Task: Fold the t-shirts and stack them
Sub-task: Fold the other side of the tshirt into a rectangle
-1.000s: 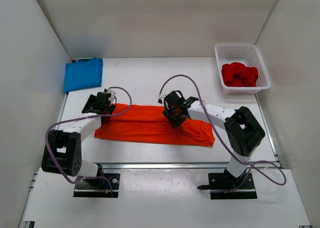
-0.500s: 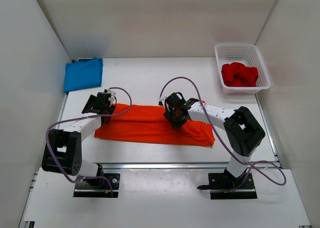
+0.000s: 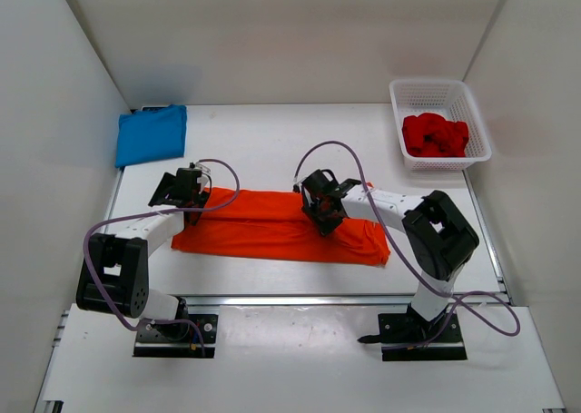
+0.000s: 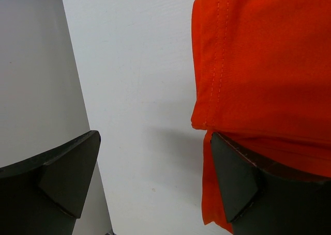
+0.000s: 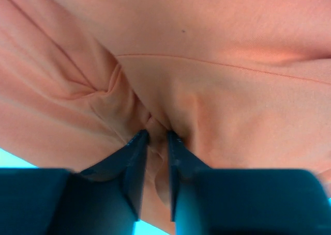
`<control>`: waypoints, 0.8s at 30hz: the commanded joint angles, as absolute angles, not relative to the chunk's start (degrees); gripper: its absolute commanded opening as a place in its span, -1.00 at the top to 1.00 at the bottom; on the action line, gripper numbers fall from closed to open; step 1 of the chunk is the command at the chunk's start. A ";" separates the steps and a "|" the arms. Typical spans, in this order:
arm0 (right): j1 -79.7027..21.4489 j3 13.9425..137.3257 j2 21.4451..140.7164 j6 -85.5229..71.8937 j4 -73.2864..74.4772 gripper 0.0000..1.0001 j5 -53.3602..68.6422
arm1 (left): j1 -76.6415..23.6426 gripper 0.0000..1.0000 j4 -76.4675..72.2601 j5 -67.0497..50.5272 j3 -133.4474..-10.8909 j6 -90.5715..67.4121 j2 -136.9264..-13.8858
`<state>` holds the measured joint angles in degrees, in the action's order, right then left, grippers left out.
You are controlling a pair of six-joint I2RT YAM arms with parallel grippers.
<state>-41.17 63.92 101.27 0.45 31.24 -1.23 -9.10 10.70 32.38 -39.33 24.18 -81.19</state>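
Orange t-shirt (image 3: 272,230) lying as a long strip on the tabletop (image 3: 272,145).
Right gripper (image 5: 158,138) pinches a fold mid-strip; left gripper (image 4: 150,173) gapes at its left end. Beyond: folded blue t-shirt (image 3: 152,134) far left, red t-shirt (image 3: 436,135) in basket (image 3: 396,93) far right.

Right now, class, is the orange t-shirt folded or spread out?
Folded: the orange t-shirt lies as a long narrow band, layered edges showing by the left gripper.

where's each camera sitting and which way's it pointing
Top: above and behind the bases, looking down on the table; left arm and right arm show.
Left wrist: looks down past the open left hand at the orange shirt edge.
Right wrist: close on the right hand pinching a fold of it.
All three share the orange shirt.
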 commanded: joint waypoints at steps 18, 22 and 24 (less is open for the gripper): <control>-34.36 64.16 97.11 -1.59 27.24 0.99 27.95 | -8.44 -0.97 9.58 32.96 -38.85 24.35 -80.86; -34.72 64.07 98.00 -1.49 28.21 1.00 25.84 | -8.79 -0.98 9.23 33.31 -38.23 24.44 -80.59; -34.11 64.16 98.78 -1.23 29.44 0.84 25.23 | -8.79 -0.96 9.40 33.57 -38.32 24.26 -80.33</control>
<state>-34.30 64.42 98.43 -1.52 29.32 23.38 -8.95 10.41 32.47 -38.79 24.53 -81.30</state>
